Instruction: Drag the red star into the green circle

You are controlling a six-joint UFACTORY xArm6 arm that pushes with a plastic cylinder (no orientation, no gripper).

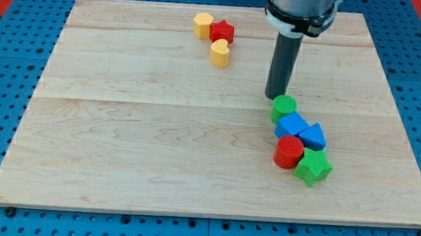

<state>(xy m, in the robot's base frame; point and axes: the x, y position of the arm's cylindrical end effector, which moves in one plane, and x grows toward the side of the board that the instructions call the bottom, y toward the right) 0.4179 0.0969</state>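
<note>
The red star (221,31) lies near the view's top, between a yellow hexagon (202,24) on its left and a yellow heart (219,53) just below it, touching both. The green circle (284,106) sits right of centre, at the top of a cluster of blocks. My tip (275,96) stands just above and left of the green circle, touching or nearly touching it, and far to the right and below the red star.
Below the green circle a blue block (291,126), a blue triangle (313,135), a red cylinder (289,152) and a green star (313,167) are packed together. The wooden board (121,149) lies on a blue pegboard.
</note>
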